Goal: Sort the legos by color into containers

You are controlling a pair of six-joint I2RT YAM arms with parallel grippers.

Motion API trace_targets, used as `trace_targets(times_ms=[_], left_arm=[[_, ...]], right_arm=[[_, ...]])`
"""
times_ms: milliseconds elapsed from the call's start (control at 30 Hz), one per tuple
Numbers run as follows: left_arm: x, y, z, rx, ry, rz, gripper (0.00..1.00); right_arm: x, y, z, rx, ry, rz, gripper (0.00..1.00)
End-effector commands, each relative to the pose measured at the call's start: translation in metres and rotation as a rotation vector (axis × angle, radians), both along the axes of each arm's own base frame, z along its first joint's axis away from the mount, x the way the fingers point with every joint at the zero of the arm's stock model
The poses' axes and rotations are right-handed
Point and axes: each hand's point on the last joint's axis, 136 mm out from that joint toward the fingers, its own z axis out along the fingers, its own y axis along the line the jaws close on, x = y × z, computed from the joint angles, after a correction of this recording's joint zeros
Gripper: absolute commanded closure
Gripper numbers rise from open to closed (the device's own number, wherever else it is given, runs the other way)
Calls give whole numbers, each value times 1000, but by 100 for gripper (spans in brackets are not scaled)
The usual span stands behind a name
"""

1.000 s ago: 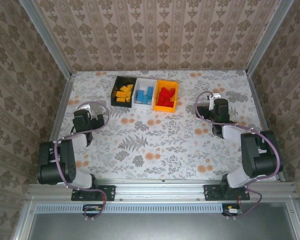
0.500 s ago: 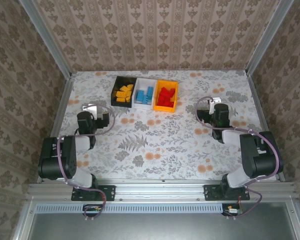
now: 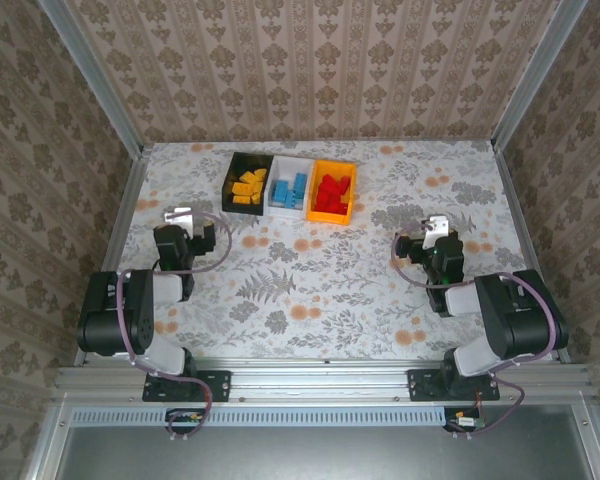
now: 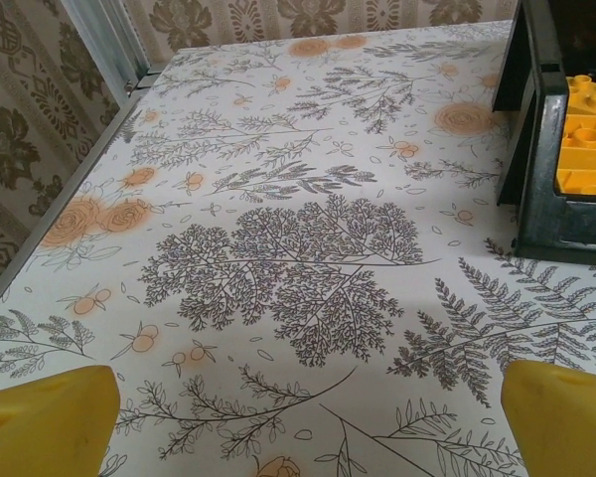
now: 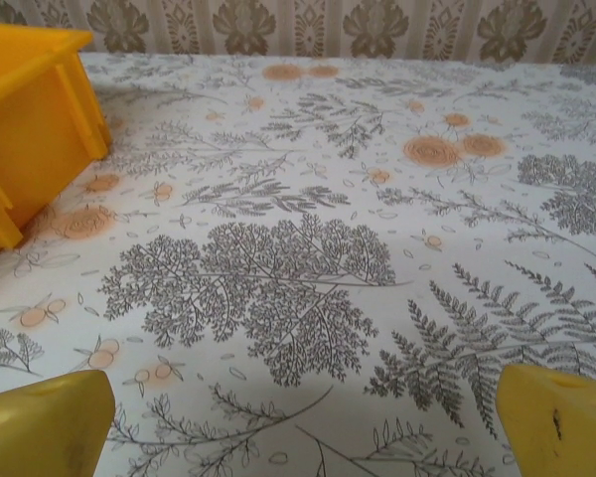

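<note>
Three containers stand side by side at the back of the table. The black bin (image 3: 231, 183) holds yellow legos (image 3: 248, 187), the white bin (image 3: 290, 163) holds blue legos (image 3: 296, 188), and the orange bin (image 3: 333, 166) holds red legos (image 3: 330, 190). My left gripper (image 3: 185, 230) sits low on the near left, well short of the bins. It is open, with bare table between its yellow fingertips (image 4: 50, 417). The black bin (image 4: 536, 149) and its yellow legos (image 4: 586, 129) lie ahead to its right. My right gripper (image 3: 430, 242) is open and empty on the near right, and the orange bin (image 5: 30, 109) lies ahead to its left.
The floral tabletop (image 3: 310, 280) stretches between the two arms. Patterned walls enclose the table at the back and on both sides, with a metal post (image 4: 109, 40) at the far left corner. A rail (image 3: 320, 385) runs along the near edge.
The right gripper has drawn back toward the near edge, away from the orange bin. The left gripper has shifted slightly farther back and swung a little. Both stay open.
</note>
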Motion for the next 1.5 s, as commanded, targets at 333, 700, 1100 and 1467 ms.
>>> trace_targets(times_ms=[333, 700, 1100, 1467], left_arm=[[0, 3, 3, -1, -30, 21, 0], [0, 3, 3, 1, -28, 20, 0], [0, 3, 3, 1, -28, 19, 0], [0, 3, 3, 1, -27, 20, 0]], right_arm=[[28, -11, 10, 35, 34, -27, 0], [27, -11, 10, 35, 34, -28, 0], [27, -11, 10, 35, 33, -29, 0], [27, -10, 10, 31, 32, -28, 0]])
